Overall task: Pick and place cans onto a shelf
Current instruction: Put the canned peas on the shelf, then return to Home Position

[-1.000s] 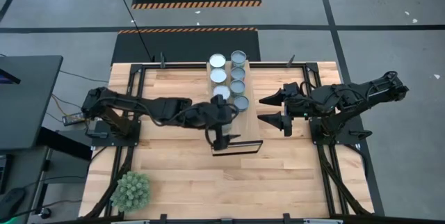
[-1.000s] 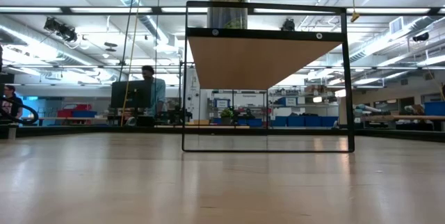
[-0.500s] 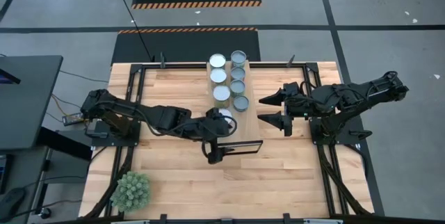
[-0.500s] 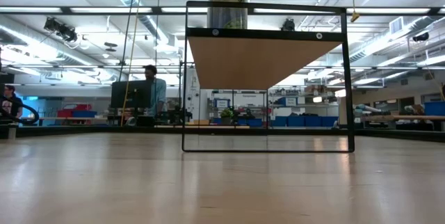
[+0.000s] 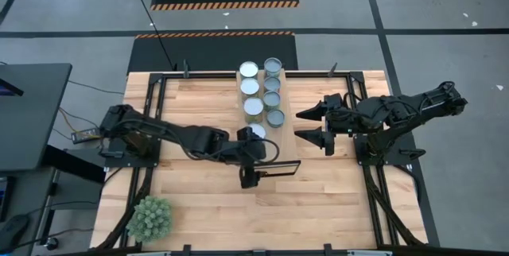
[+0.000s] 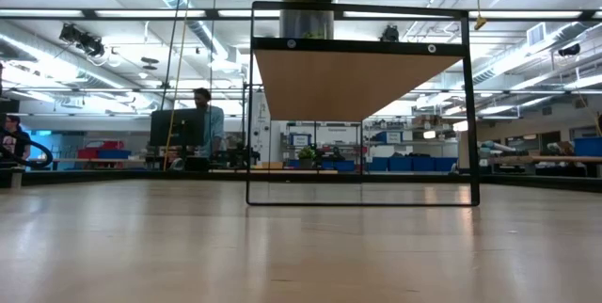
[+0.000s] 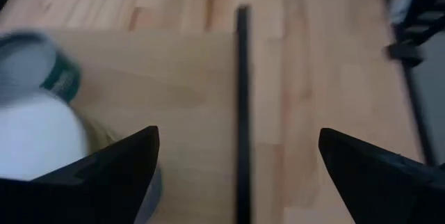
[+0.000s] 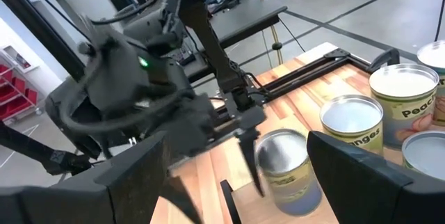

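Left hand [image 5: 248, 168] hangs wide open and empty above the shelf [image 5: 282, 149], beside a can [image 5: 255, 133]; right hand [image 5: 312, 126] waits open, empty.

Overhead: straight down on the whole light-wood plank counter [image 5: 199, 192]. Low: level across it, facing the room. Left wrist: close above the raised pale wooden shelf [image 7: 181, 92], facing down. Right wrist: sideways across. Shared by all: shelf with small silvery-topped metal cans [image 8: 286, 168].
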{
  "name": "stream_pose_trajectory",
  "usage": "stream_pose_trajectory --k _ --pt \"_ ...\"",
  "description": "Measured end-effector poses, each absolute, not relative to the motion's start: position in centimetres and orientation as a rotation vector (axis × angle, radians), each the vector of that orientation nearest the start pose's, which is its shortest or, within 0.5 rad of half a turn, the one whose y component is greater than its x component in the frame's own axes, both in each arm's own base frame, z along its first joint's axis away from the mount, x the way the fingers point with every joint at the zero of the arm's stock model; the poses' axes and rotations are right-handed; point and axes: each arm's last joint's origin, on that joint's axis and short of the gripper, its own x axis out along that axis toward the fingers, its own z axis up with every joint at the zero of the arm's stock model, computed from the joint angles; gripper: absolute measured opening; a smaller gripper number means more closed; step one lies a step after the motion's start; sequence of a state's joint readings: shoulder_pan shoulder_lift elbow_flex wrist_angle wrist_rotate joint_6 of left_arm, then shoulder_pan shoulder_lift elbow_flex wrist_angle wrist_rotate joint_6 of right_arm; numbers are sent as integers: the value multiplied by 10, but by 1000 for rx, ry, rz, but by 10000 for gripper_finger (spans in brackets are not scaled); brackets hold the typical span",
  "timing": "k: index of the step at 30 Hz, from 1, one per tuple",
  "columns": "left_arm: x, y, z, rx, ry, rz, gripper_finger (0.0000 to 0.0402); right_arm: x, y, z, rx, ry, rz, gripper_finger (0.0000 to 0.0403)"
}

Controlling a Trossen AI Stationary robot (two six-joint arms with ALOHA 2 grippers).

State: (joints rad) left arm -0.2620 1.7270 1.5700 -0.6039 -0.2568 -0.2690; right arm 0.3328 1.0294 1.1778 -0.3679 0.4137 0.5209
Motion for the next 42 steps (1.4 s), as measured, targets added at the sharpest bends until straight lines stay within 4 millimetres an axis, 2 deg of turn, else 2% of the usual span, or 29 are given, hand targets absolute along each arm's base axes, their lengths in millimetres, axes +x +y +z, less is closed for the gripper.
stream_pose_trajectory --k 9,23,26,31,35,42 --pt "372 -77 316 -51 753 158 400 202 57 406 442 170 -130 347" --pt "374 -80 319 -44 712 168 400 202 57 406 442 170 -130 347" --pt "375 -81 320 -92 693 171 400 202 57 406 442 170 -130 347" --pt "368 -84 316 -137 806 19 400 202 57 406 442 170 -130 347" --pt "365 -83 316 -167 827 75 400 202 57 406 443 167 -129 347" --pt "371 -83 325 -335 708 121 400 202 57 406 445 163 -128 347"
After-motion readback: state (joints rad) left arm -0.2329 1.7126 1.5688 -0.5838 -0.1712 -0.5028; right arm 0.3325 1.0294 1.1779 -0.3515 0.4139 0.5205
